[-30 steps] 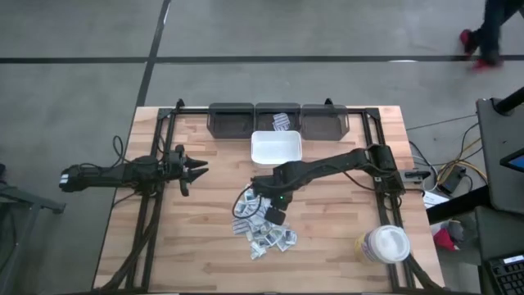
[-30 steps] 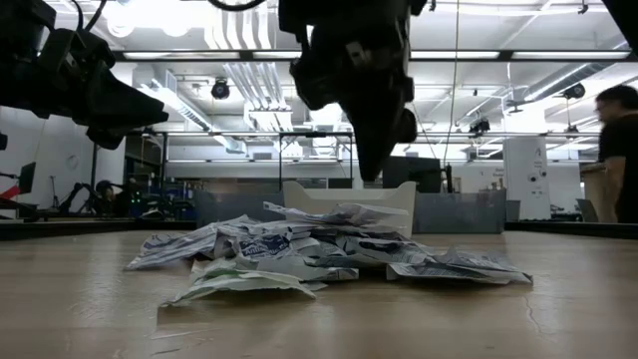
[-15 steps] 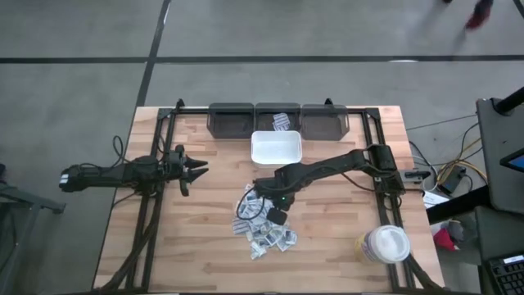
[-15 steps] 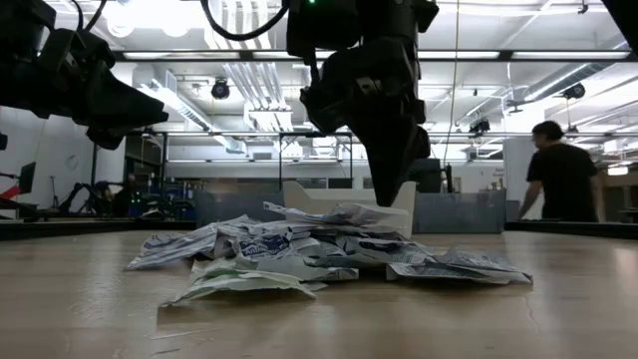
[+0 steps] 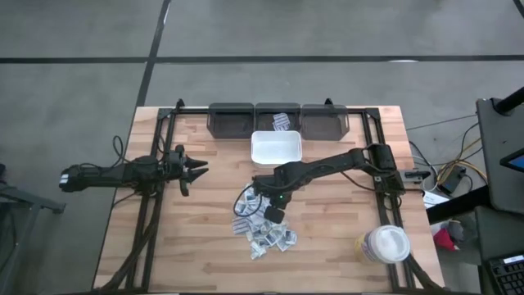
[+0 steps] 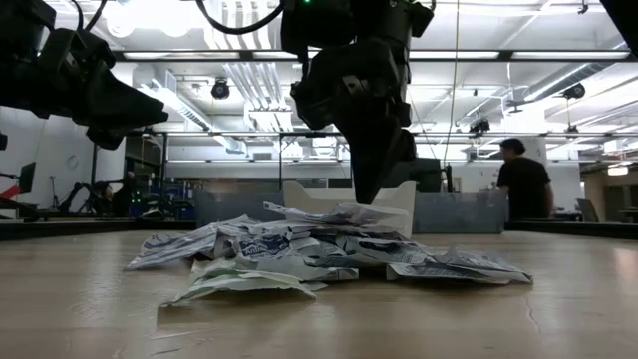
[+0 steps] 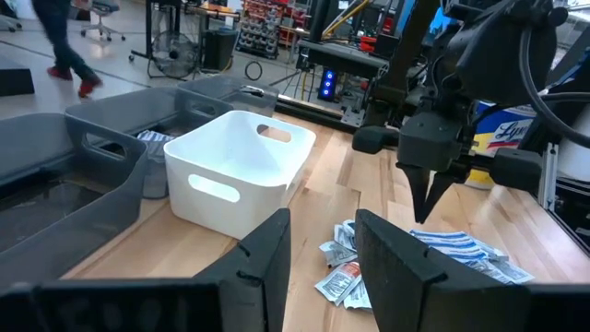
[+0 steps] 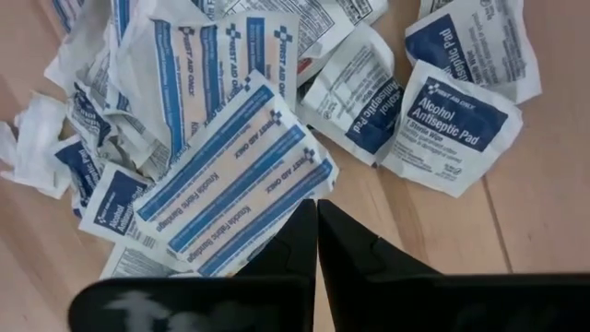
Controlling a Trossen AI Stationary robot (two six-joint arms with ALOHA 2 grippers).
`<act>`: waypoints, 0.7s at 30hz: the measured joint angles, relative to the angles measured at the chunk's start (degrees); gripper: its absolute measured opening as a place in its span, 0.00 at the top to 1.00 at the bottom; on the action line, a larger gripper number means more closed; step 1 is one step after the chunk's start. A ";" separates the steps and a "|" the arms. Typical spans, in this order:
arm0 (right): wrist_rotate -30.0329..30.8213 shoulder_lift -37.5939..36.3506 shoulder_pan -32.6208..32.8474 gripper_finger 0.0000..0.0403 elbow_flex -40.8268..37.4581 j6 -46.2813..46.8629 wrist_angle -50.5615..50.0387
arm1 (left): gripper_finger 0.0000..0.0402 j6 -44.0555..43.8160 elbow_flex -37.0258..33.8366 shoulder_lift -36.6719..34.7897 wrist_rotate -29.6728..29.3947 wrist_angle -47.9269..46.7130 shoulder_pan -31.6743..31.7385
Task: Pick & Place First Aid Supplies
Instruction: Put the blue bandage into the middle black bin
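Note:
The first aid supplies [image 5: 264,228] lie in a loose heap of white and blue sachets on the wooden table, a little in front of its middle. My right gripper [image 6: 366,199] is shut and points down just above the heap [image 6: 319,249], touching nothing that I can see. In the right wrist view its tips [image 8: 316,207] stand over the edge of a long striped sachet [image 8: 235,180]. My left gripper [image 5: 201,168] waits open and level at the table's left, with nothing between its fingers [image 7: 321,258].
A white bin [image 5: 276,148] stands just beyond the heap. Three dark grey bins [image 5: 232,120] line the far edge, and the middle one [image 5: 281,120] holds a few sachets. A white round lidded tub [image 5: 385,244] sits near the right front corner. A person [image 6: 520,184] moves in the room behind.
My right gripper has sunk a little toward the heap, still shut and pointing down. The sachets have not moved.

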 joint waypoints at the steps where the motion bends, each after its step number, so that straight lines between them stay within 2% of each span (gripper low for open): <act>1: 0.00 0.00 0.02 0.96 0.00 -0.01 0.05 | 0.69 0.00 0.00 0.00 0.00 0.00 -0.01; 8: 0.17 0.02 0.02 0.83 -0.04 -0.01 0.43 | 0.69 0.00 0.00 0.01 0.00 0.00 -0.02; 13: 3.30 0.02 0.02 0.74 -0.04 0.04 0.54 | 0.69 0.02 0.00 0.00 0.00 0.00 0.00; 21: 4.51 0.54 0.02 0.68 -0.09 2.15 1.92 | 0.69 0.02 0.00 0.01 0.00 0.00 -0.02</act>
